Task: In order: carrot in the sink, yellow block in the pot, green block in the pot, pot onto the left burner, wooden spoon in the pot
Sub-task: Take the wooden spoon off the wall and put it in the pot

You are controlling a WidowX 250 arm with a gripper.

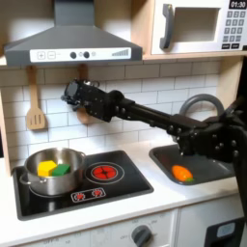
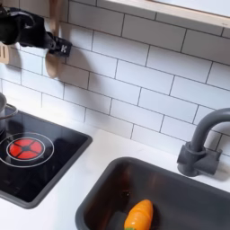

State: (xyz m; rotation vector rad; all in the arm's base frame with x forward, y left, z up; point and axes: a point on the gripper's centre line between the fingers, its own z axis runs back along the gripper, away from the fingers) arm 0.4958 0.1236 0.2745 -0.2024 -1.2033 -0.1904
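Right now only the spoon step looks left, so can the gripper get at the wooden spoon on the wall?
Probably yes: the gripper is at the tiled wall, right by the wooden spoon, with nothing between them.

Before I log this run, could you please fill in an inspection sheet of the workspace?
Surface: black stovetop in a white counter.
Job's things: pot on the first exterior view's left burner, holding the yellow block and green block; carrot in the sink; wooden spoon on the wall.
Clutter: slotted spatula hanging.
Grippers: gripper at the spoon, jaws unclear.
Cables: nothing seen.
Surroundings: range hood, microwave, faucet.
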